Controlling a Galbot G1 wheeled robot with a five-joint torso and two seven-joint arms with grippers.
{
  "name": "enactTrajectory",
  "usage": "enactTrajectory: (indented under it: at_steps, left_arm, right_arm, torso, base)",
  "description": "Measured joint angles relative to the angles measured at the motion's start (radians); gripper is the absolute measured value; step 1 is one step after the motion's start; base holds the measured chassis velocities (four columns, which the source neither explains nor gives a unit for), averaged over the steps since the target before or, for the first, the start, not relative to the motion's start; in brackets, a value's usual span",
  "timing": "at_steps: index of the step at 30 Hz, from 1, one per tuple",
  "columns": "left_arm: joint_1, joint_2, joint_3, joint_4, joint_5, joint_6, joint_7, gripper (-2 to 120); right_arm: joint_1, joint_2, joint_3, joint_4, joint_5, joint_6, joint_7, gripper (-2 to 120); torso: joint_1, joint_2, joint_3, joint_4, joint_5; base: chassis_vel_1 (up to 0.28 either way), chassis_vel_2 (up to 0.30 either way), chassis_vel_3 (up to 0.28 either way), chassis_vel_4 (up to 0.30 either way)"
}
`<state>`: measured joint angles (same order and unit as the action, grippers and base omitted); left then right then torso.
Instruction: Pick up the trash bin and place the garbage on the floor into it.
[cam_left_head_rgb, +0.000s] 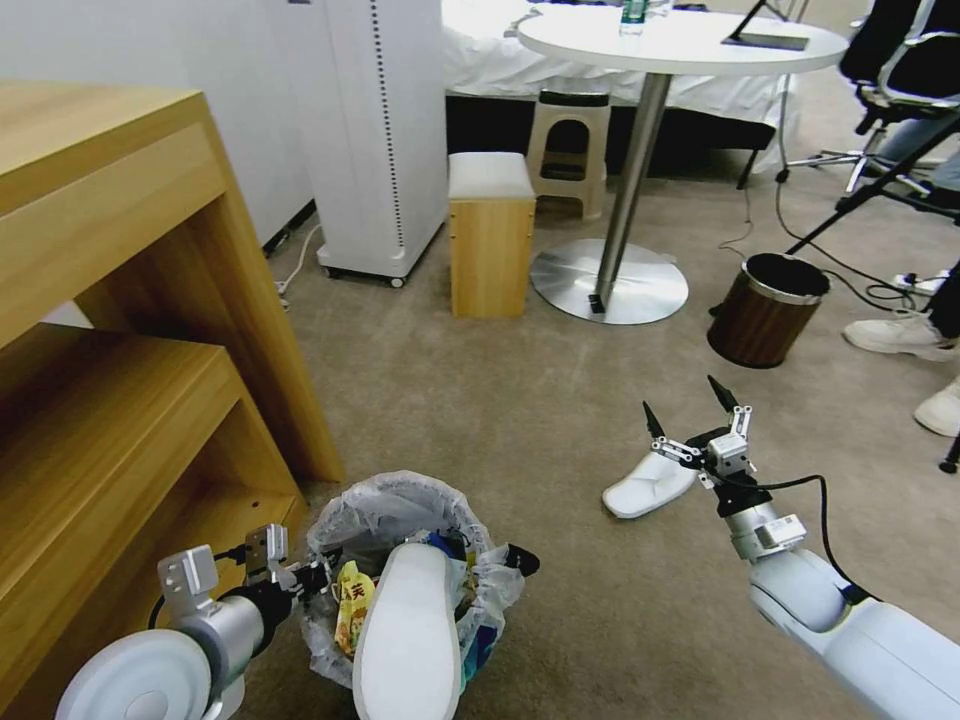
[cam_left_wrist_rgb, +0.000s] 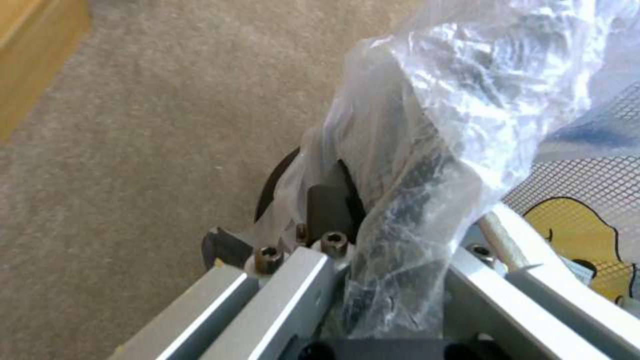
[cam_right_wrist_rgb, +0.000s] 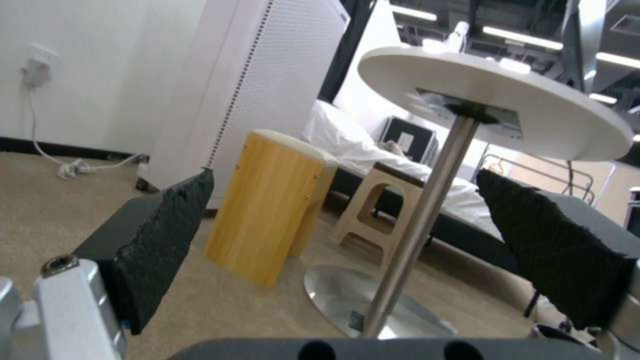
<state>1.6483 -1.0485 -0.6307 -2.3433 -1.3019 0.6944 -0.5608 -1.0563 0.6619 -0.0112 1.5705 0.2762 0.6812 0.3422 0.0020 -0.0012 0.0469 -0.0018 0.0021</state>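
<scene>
The left tool (cam_left_head_rgb: 300, 575) is clenched on the rim of the trash bin (cam_left_head_rgb: 400, 590), at the side nearest the wooden shelf unit (cam_left_head_rgb: 130, 380). In the left wrist view its fingers (cam_left_wrist_rgb: 327, 210) pinch the dark rim together with the crinkled clear plastic bag (cam_left_wrist_rgb: 453, 125) that spills over it. The bin is at the bottom of the head view, just beside the foot of the shelf unit; whether it stands on the floor (cam_left_head_rgb: 560, 420) or is lifted off it cannot be told. A white slipper (cam_left_head_rgb: 410, 630) lies tilted across its mouth, toe end sticking out over the near rim, and a yellow candy wrapper (cam_left_head_rgb: 352, 600) is tucked beside it among other small litter.

The right tool (cam_left_head_rgb: 692, 420) is released, its 2 black-tipped fingers spread wide and pointing away from the robot. It hangs just over the heel end of a second white slipper (cam_left_head_rgb: 645, 487), which lies flat on the beige carpet, well apart from the bin. In the right wrist view the 2 black pads (cam_right_wrist_rgb: 167, 235) stand far apart with nothing between them.

Farther off, a brown wood-look bin (cam_left_head_rgb: 765, 308) with a metal rim stands near the round base of a white surface (cam_left_head_rgb: 680, 40). A small wooden stool (cam_left_head_rgb: 490, 235) and a white cabinet (cam_left_head_rgb: 385, 130) stand beyond the shelf unit.
</scene>
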Motion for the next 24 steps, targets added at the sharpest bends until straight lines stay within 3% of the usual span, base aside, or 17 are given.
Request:
enactTrajectory:
  at_steps: [24]
  left_arm:
    - [0.006,-0.009,-0.005,-0.006,0.006,-0.004,0.002,0]
  right_arm:
    - [-0.025,0.010,0.006,-0.008,-0.016,0.022,0.006,100]
  torso:
    - [0.000,0.000,0.000,0.0000,0.0001]
  base:
    - [-0.023,-0.024,-0.025,-0.024]
